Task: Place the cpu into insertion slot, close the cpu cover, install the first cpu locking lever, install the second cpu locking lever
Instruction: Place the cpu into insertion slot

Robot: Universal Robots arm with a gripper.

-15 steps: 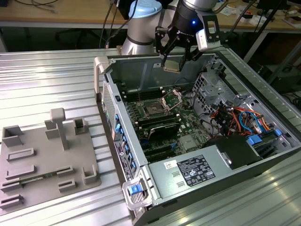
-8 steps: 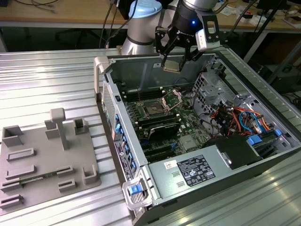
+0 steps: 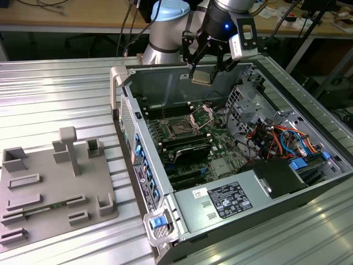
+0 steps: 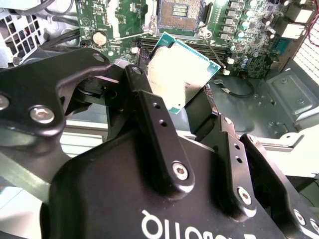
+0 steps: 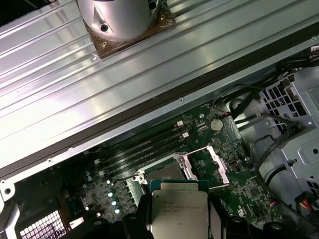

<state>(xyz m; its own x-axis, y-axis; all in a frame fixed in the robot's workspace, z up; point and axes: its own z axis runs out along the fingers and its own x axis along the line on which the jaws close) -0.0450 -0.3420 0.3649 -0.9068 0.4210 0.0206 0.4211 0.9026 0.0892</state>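
The gripper (image 3: 202,75) hangs above the far side of the open computer case (image 3: 259,190); its fingers (image 4: 142,94) are closed to a narrow span on two opposite edges of the cpu (image 4: 182,74), which sits tilted between them with its silvery top showing. The chip is in the air, well above the motherboard (image 3: 223,149) and apart from the insertion slot (image 3: 180,127). The slot lies bare; the cpu cover (image 3: 201,116) seems to stand raised on the exterior view's right of it, though the angle leaves this unsure. I judge the chip light, thin and stiff; its metal top is likely slick and its underside delicate, so its rim edges are the safe hold.
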